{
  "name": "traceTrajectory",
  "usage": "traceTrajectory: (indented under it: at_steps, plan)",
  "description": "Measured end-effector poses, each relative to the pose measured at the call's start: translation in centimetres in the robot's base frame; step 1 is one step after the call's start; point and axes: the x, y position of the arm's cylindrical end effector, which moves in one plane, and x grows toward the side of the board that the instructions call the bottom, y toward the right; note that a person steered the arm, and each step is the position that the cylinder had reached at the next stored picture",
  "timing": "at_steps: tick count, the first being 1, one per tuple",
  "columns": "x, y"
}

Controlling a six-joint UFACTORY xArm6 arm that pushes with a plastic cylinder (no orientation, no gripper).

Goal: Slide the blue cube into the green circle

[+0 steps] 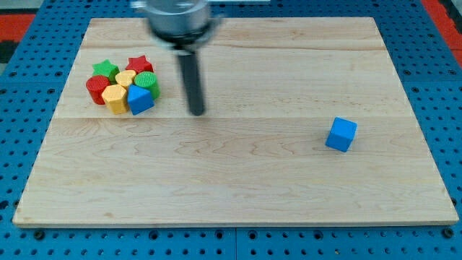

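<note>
Blue cube (341, 134) sits alone at view's right, untouched. Our tip (196, 111), bare rod gripping nothing, probably hovers just beside the green circle (146, 79); we must circle behind the cube.

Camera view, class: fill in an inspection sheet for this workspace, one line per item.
Surface: pale wooden board, lying flat.
Job's things: blue cube alone at the view's right; green circle in the cluster at the view's upper left.
Clutter: green star, red star, red block, yellow blocks, second blue block, packed together.
Gripper: none; my tip is right of the cluster, far left of the blue cube.
Cables: nothing seen.
Surroundings: blue perforated panel.
</note>
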Motion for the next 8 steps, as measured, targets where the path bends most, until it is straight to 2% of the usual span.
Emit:
traceTrajectory:
  at_steps: [1,2,3,4,6,7,8]
  plan:
    - [-4.6,12.5]
    - [-2.6,22.5]
    - [3.4,29.1]
    - [8.7,27.0]
    - [3.1,10.8]
    - [5.4,15.5]
    - [8.7,15.6]
